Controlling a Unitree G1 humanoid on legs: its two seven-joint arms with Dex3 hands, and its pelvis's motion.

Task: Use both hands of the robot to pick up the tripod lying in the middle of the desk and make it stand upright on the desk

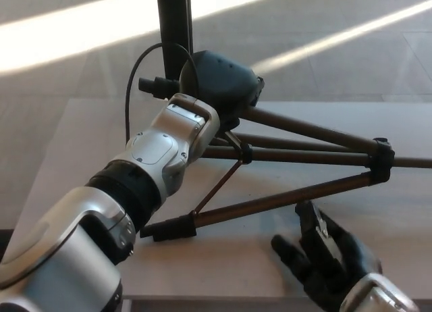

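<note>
The tripod (297,157) lies tilted on the grey desk (81,143), its three brown legs fanning out to the left. The near leg (270,202) ends in a black clamp (169,227) at the front left. My left hand (223,79) is wrapped over the far leg near its left end, shut on it. A black column (174,28) rises from there to the top edge. My right hand (324,261) hovers low at the front right, open with fingers spread, just below the near leg and not touching it.
A thin black cable (129,96) loops beside my left hand, next to a small knob (152,84). The desk's front edge (223,298) runs just under my right hand. Sunlit floor (67,35) lies beyond the desk.
</note>
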